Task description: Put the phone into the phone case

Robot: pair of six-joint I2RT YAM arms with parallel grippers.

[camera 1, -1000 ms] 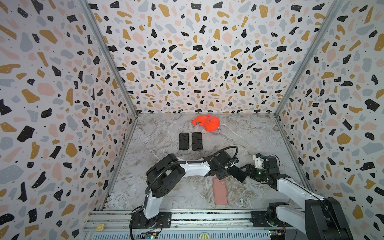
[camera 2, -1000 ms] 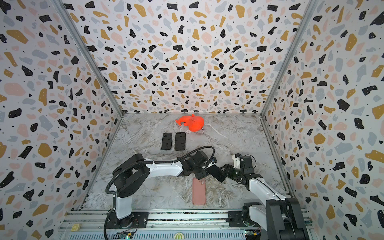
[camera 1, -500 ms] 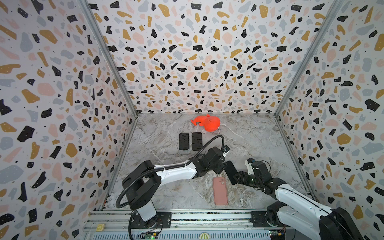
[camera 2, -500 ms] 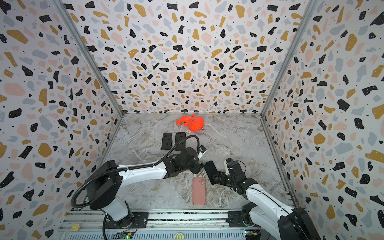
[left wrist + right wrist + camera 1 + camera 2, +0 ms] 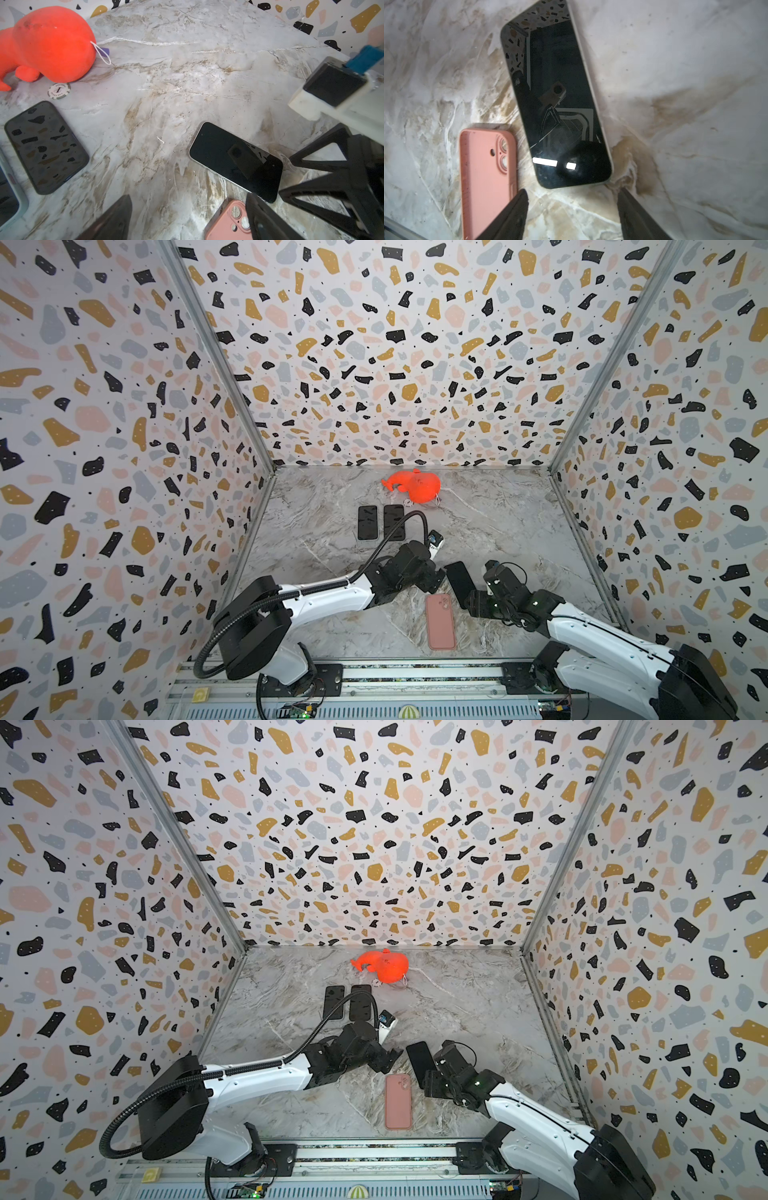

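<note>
Just ahead of right gripper, jaws wide and empty: phone flat, screen up, beside pink phone case. Left gripper also wide, holding nothing. Poker chip well beyond it reads "1"; rim text illegible.

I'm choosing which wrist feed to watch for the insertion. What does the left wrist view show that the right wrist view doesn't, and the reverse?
Left wrist only: the red plush toy, a poker chip, a spare dark phone, and the right tool, open, at the end of the phone. Right wrist only: most of the length of the pink case; the left wrist catches just its camera end. Both: the phone lying screen-up on the marble table with the pink case close beside it.
</note>
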